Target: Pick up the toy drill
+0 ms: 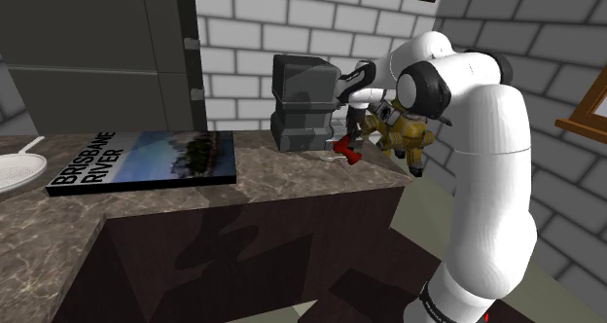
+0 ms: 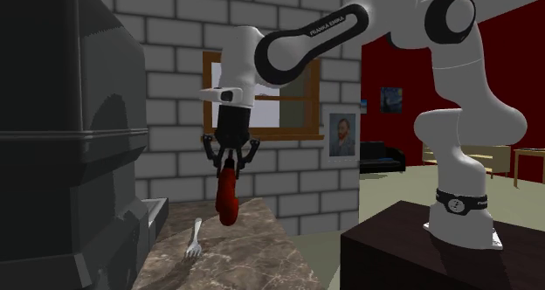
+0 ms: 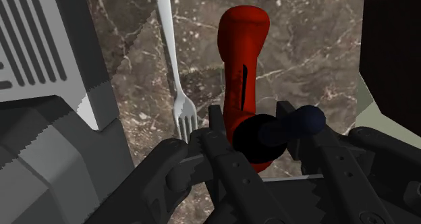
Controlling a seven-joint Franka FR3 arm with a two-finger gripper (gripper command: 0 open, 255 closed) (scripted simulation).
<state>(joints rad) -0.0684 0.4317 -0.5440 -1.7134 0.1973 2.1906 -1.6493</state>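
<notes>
toy drill [image 2: 229, 196]: red grip and a dark blue-black body, just left of centre in the second exterior view and a small red shape right of centre in the shoulder view [image 1: 347, 153].
long axis: close to upright in the second exterior view.
pointing: the red grip points down toward the counter [image 2: 262, 253], and the dark body is uppermost.
wrist view: the red grip [image 3: 241, 61] runs straight away from the fingers over brown marbled stone.
pincer [image 2: 230, 162]: clamped on the dark body of the toy drill, one black finger on each side and both touching it [image 3: 251, 121].
drill to pincer: the dark end sits between the fingertips and the rest hangs below them, in line with the hand.
contact with counter: cannot tell whether the lower tip of the grip touches the stone.
fork [image 2: 194, 238]: pale, flat on the counter, just beside the drill on the second exterior view's left.
grey appliance [image 1: 303, 102]: on the counter, just left of the pincer in the shoulder view.
book [image 1: 146, 161]: flat at the shoulder view's left, well apart from the drill.
</notes>
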